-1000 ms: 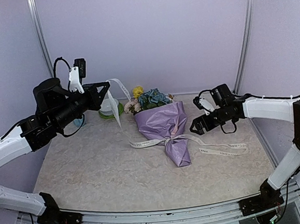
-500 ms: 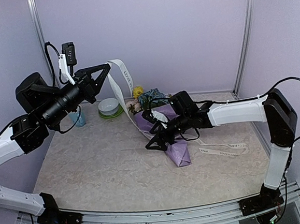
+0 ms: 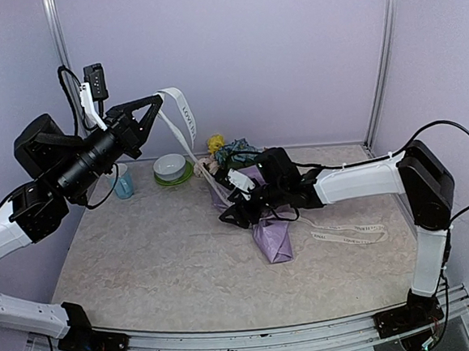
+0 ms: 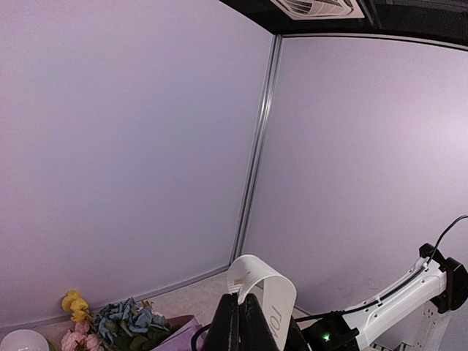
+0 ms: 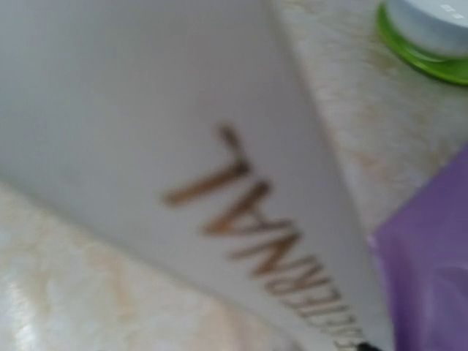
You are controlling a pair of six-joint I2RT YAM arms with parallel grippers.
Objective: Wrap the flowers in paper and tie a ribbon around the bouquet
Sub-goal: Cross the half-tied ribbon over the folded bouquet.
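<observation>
While fast in the closed left end effector (image 3: 156,99), one ribbon (image 3: 184,121); on the table, one bouquet (image 3: 273,237); right end effector (image 3: 233,215): opening unclear.

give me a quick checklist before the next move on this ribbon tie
1. Grip of the left gripper on the ribbon, held high: ok, shut on it.
2. The ribbon runs straight from there down to the bouquet: ok.
3. The right gripper sits at the ribbon beside the bouquet: ok.
4. Right jaws closed on the ribbon: cannot tell.
5. The paper is wrapped round the flowers: ok.
6. Other ribbon end lies slack to the right of the bouquet, clear of both arms: ok.
</observation>
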